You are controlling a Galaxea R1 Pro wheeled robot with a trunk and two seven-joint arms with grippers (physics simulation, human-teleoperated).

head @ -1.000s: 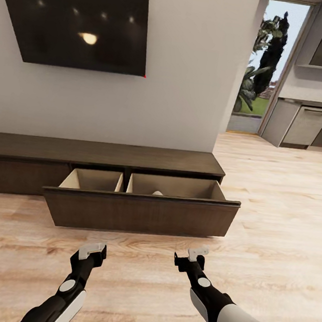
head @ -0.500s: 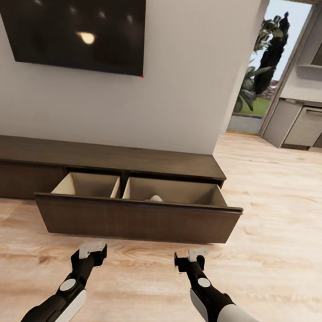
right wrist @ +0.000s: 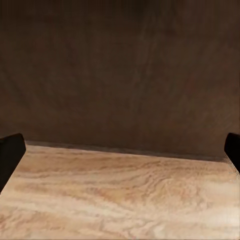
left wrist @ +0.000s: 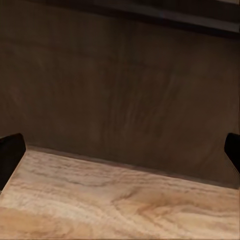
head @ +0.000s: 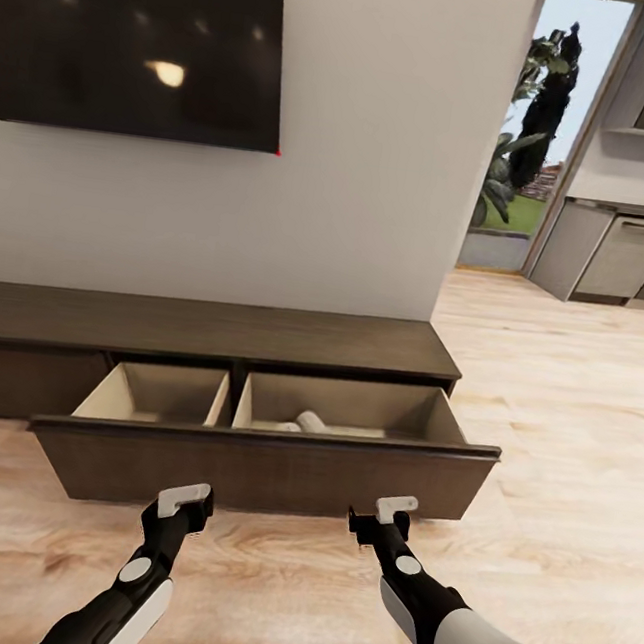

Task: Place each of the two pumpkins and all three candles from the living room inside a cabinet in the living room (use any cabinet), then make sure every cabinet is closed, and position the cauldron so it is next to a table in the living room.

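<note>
So both my grippers sit low, just in front of the pulled-out drawer front of the cabinet: left gripper and right gripper, each with jaws spread wide and nothing held; in both wrist views the dark fingertips sit at the far edges with only dark wood panel and floor between. A pale tan candle lies in the drawer's right compartment; the left compartment looks bare as far as I can see. No pumpkins or cauldron here. Step in hand, I judge, is shutting this drawer. To do it well: touch both grippers flat to the front, evenly spaced, push straight in at equal pace so it doesn't skew, and keep the fingers off the floor.
</note>
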